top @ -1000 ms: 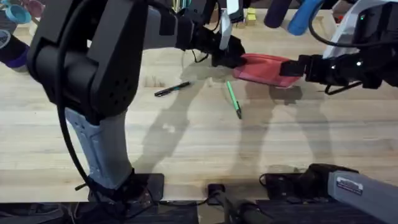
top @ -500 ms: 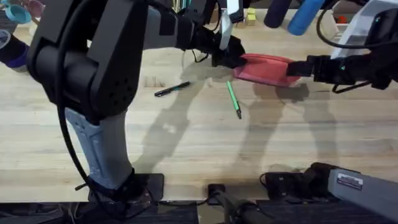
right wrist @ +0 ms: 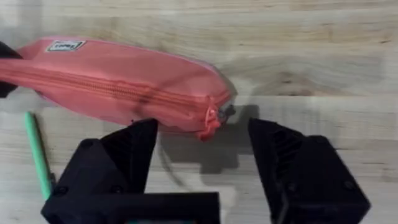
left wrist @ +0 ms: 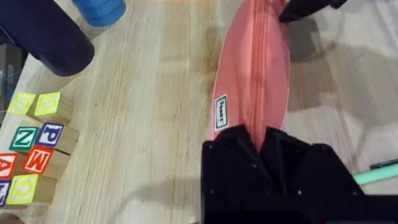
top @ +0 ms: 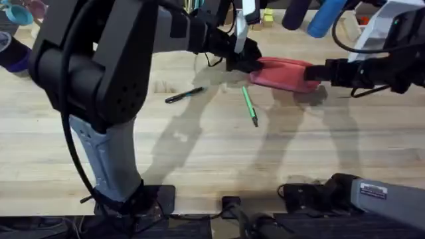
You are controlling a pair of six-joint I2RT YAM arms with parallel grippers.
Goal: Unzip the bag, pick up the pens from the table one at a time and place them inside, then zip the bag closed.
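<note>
Gripping the bag [left wrist: 255, 68] at its unreadable white label [left wrist: 221, 112], left fingers [left wrist: 264, 155] clamp; right fingers [right wrist: 199, 168] gape.

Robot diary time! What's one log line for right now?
left gripper: shut on bag end | right gripper: open at zipper pull | bag zipped | green pen, black pen on table

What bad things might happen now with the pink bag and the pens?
1. The right gripper is open at the zipper pull. That pull is small, so the fingers might close beside it and miss.
2. The left gripper pinches only the bag at its other end. A hard zipper tug might pull the fabric free.
3. The green pen lies close to the bag, so a sliding bag may knock it.
</note>
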